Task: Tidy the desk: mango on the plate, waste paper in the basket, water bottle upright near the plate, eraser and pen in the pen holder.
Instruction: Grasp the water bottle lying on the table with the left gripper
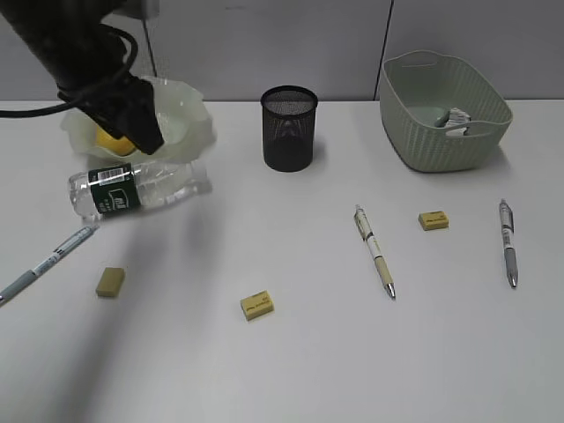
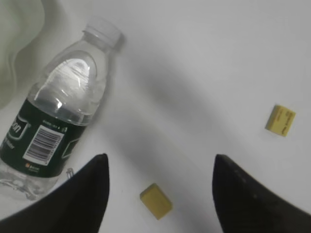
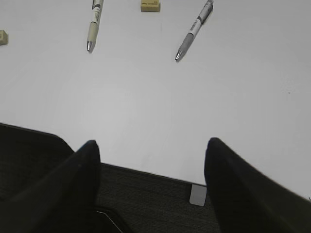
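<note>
One water bottle [image 2: 53,116] lying flat, upper left of frame, cap up-right; left gripper [image 2: 158,167] empty, fingers apart, nearest.

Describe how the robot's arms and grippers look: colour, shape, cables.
The left arm is matte black with black cables looped along it. Both the left gripper and the right gripper have two broad, dark fingers with rounded tips. No markings are visible.

Three pens [image 1: 374,250] (three erasers [image 1: 256,305])
</note>
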You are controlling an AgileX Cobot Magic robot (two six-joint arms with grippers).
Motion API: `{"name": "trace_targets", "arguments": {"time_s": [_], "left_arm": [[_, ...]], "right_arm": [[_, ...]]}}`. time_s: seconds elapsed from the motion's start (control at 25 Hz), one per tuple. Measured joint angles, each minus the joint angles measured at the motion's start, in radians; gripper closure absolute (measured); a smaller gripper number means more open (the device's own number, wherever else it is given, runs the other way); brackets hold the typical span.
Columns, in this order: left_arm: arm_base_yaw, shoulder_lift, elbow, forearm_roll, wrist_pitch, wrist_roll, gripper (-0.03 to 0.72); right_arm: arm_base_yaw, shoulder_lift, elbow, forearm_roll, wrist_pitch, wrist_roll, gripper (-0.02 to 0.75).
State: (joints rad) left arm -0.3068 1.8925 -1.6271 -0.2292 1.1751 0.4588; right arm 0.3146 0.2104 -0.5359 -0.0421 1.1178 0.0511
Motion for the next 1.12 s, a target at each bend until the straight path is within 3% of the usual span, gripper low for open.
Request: {"name": "trace_targets", "arguments": {"time_s": [0.32,0.68,1.12], "left_arm": [[-0.005,0.161,-0.106,0.069,0.005,0.069,0.180],[-0.006,0.220,-0.113,0.188,-0.048,0.148,0.180],[-0.006,0.262,-0.116,0.216,-0.103,0.225,0.176]], "right_arm": [[0.000,0.000,0.000,0.000,0.000,0.000,0.211],[0.000,0.000,0.000,0.000,0.000,0.000,0.211],[0.000,0.000,0.000,0.000,0.000,0.000,0.212]]}}
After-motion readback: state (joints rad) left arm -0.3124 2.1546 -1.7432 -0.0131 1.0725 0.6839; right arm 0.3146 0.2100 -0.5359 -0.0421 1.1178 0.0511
